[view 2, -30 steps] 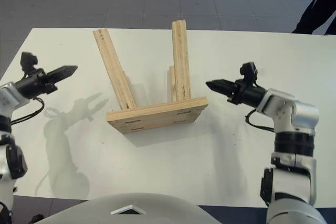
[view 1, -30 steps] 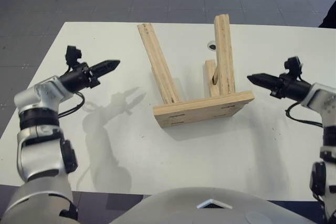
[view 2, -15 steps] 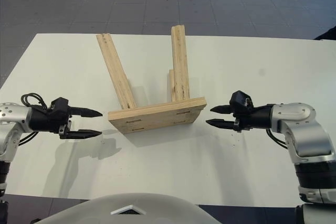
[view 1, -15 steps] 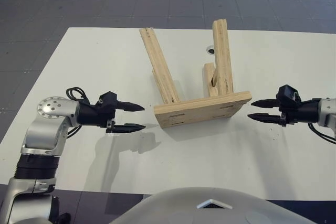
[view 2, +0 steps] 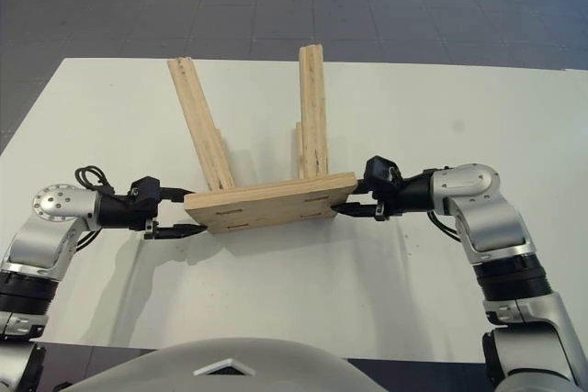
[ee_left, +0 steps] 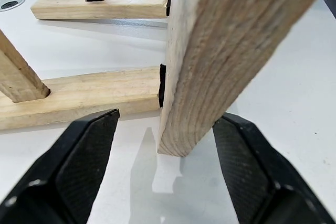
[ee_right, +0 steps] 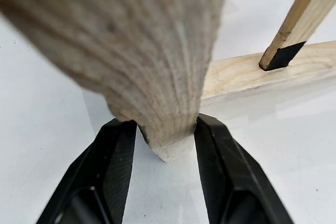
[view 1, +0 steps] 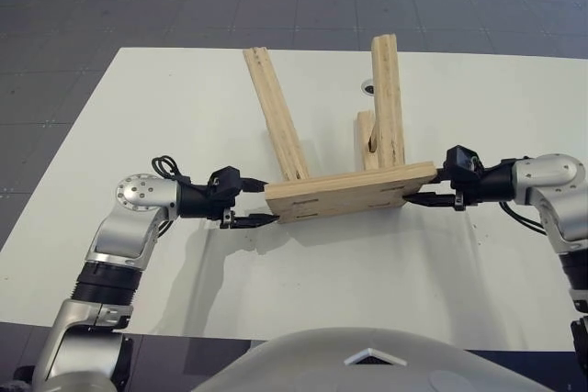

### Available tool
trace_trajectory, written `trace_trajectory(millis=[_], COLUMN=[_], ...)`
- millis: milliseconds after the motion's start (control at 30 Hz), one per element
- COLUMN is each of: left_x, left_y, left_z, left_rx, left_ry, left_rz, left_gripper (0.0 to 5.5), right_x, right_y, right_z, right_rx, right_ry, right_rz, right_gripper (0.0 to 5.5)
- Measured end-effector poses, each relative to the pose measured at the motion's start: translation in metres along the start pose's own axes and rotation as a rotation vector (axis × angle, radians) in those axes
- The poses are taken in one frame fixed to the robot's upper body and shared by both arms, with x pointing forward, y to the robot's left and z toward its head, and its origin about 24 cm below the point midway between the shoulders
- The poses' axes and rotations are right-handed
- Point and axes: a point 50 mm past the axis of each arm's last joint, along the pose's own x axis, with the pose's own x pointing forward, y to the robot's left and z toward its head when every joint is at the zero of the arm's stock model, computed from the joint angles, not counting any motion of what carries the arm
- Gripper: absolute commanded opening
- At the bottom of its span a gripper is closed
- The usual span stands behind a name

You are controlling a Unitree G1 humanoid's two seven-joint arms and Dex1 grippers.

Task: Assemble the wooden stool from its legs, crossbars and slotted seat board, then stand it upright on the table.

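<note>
Two tools flank the seat board point(view 1: 349, 192). Your left tool point(view 1: 266, 202) stands open astride the board's 9 o'clock end, with gaps on either side. Your right tool point(view 1: 424, 188) pinches its 3 o'clock end. The board rests on edge mid-table point(view 1: 184, 98), its legs point(view 1: 280, 121) pointing toward 12 o'clock.

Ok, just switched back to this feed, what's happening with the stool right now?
The stool is put together but lies on its side on the table, seat board on edge, legs pointing away from the robot. The left gripper is open with a finger either side of the board's left end, not touching it. The right gripper looks closed on the board's right end. The stool is not yet upright.
</note>
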Motion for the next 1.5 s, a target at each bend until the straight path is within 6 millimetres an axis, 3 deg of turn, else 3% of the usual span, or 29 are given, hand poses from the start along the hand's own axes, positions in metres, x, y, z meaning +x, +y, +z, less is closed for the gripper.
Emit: trace_trajectory(millis=[67,400,567,733,867,933,1000,1100,1267,1367,1467,1500], left_x=[-0.001,-0.008,-0.016,-0.054,-0.079,-0.090,-0.092,-0.080,-0.050,-0.023,0.013,0.024], left_y=[0.006,0.017,0.024,0.022,0.022,0.027,0.034,0.049,0.084,0.113,0.141,0.148], left_z=[0.002,-0.001,0.004,0.043,0.089,0.116,0.126,0.118,0.102,0.108,0.125,0.133], left_rx=[0.011,-0.029,-0.094,-0.254,-0.348,-0.389,-0.497,-0.714,-1.003,-1.163,-1.378,-1.451], left_ry=[-0.001,0.010,0.011,-0.092,-0.241,-0.352,-0.433,-0.542,-0.712,-0.835,-0.934,-0.958], left_rz=[0.011,-0.050,-0.099,-0.181,-0.254,-0.270,-0.265,-0.249,-0.120,0.024,0.177,0.236], left_gripper=[3.22,1.55,1.49,1.49,1.44,1.43,1.43,1.43,1.38,1.38,1.36,1.36], right_x=[0.002,0.006,-0.001,-0.032,-0.056,-0.064,-0.068,-0.060,-0.030,-0.012,-0.003,-0.003], right_y=[0.002,0.009,0.011,0.022,0.031,0.025,0.012,-0.004,-0.034,-0.065,-0.105,-0.118], right_z=[0.001,0.004,0.019,0.070,0.084,0.094,0.105,0.108,0.104,0.108,0.114,0.117], right_rx=[-0.021,-0.050,0.007,0.091,0.238,0.348,0.445,0.596,0.908,1.138,1.360,1.421], right_ry=[-0.009,-0.023,-0.106,-0.349,-0.458,-0.557,-0.691,-0.819,-0.978,-1.066,-1.143,-1.158], right_rz=[0.027,0.049,0.040,0.111,0.174,0.190,0.179,0.107,-0.087,-0.229,-0.380,-0.441], right_gripper=[1.46,1.34,1.34,1.34,1.33,1.33,1.33,1.33,1.33,1.33,1.34,1.75])
